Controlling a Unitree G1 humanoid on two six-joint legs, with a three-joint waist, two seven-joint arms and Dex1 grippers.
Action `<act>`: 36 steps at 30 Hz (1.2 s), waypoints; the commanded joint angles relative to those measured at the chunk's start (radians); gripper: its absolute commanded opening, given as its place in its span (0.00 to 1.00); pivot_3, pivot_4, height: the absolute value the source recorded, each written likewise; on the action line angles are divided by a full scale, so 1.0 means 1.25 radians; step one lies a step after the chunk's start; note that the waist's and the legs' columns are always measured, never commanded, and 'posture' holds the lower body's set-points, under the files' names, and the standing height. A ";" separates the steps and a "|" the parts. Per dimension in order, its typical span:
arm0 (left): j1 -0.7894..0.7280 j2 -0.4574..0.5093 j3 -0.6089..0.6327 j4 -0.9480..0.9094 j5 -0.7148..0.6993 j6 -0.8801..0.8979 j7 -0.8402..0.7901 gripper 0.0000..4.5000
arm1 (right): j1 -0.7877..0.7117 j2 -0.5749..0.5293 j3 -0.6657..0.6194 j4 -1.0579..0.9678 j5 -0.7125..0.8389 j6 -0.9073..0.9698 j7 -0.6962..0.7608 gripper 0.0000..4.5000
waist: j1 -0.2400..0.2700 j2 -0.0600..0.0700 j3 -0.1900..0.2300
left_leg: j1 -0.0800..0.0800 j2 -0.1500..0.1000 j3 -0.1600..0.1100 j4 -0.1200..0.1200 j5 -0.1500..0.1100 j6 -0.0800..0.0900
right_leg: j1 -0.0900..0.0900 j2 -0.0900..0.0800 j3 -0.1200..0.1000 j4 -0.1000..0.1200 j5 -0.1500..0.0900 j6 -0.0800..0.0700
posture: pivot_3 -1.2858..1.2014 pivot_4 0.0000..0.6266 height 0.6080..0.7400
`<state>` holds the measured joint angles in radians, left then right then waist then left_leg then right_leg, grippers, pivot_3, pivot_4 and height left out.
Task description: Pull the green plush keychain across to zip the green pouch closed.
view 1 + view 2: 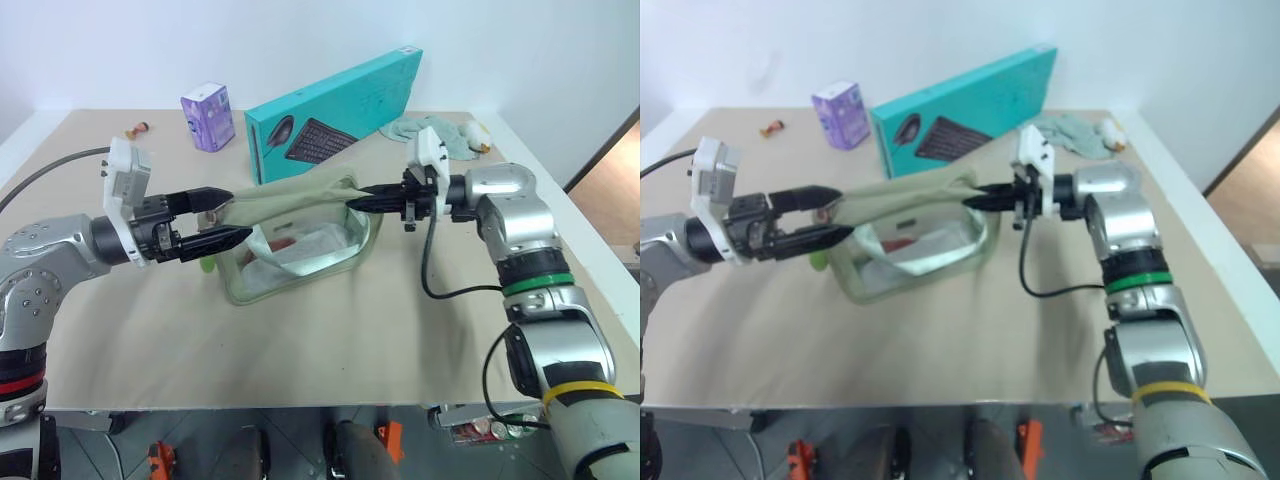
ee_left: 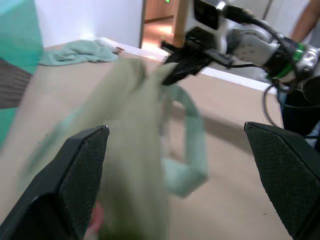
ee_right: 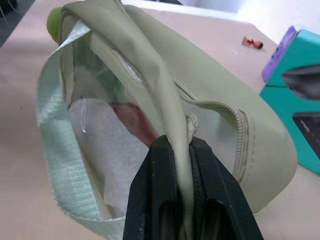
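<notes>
I see green plush keychain [image 3: 54,20] mostly hidden behind green pouch [image 3: 210,100]; pouch contents unclear.

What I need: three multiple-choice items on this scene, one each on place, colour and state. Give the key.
1. The teal keyboard box lies: A behind the green pouch; B in front of it; C inside it.
2. The small carton is: A red; B purple; C yellow.
3. The right gripper is: A open; B shut on the green pouch; C holding the carton.
Key: A, the box stands beyond the pouch; B, its faces are purple; B, it pinches the pouch's fabric.
</notes>
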<state>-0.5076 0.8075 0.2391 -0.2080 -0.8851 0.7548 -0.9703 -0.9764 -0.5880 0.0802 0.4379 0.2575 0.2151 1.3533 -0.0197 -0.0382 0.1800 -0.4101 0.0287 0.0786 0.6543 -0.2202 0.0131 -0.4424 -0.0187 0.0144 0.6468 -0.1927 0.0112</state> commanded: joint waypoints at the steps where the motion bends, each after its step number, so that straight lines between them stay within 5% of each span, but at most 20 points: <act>1: -0.022 0.014 0.004 0.030 0.032 -0.039 -0.029 1.00 | 0.048 -0.065 -0.065 -0.222 0.069 0.130 -0.040 0.01 | 0.000 0.000 0.000 | 0.000 0.000 0.000 0.000 0.000 0.000 | 0.000 0.000 0.000 0.000 0.000 0.000 | 0.52 0.24 1.00; 11: -0.066 -0.015 -0.033 0.148 0.140 -0.142 -0.069 1.00 | 0.316 -0.147 -0.210 -0.699 0.202 0.473 -0.290 0.01 | -0.001 0.000 0.000 | 0.000 0.001 -0.001 0.000 0.000 -0.001 | 0.000 -0.001 -0.001 0.000 -0.001 0.000 | 0.52 0.24 1.00; 21: -0.080 -0.051 -0.045 0.236 0.192 -0.169 -0.080 1.00 | 0.425 -0.133 -0.218 -0.725 0.192 0.415 -0.385 0.01 | -0.001 0.000 0.000 | 0.000 0.000 0.001 0.001 0.000 0.000 | 0.000 0.000 0.001 0.000 0.001 0.002 | 0.52 0.24 1.00; 28: 0.025 -0.045 -0.026 0.167 0.191 -0.165 -0.070 1.00 | 0.428 -0.133 -0.211 -0.718 0.203 0.397 -0.397 0.01 | 0.000 -0.001 0.000 | 0.000 0.001 -0.001 0.001 -0.001 0.000 | 0.000 0.000 0.000 0.000 -0.001 0.001 | 0.52 0.24 1.00; 36: 0.015 -0.080 -0.038 0.172 0.239 -0.232 -0.018 1.00 | 0.411 -0.135 -0.192 -0.695 0.195 0.379 -0.393 0.01 | 0.000 -0.001 0.000 | 0.000 0.000 0.000 0.001 0.000 0.000 | 0.001 0.000 0.000 0.000 0.000 0.001 | 0.52 0.24 1.00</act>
<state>-0.4642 0.7110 0.1676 0.0249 -0.5952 0.5003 -1.0075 -0.4368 -0.7448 -0.1526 -0.4245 0.4942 0.7180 0.8661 -0.0197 -0.0390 0.1801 -0.4098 0.0288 0.0789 0.6560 -0.2207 0.0136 -0.4419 -0.0189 0.0148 0.6465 -0.1922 0.0133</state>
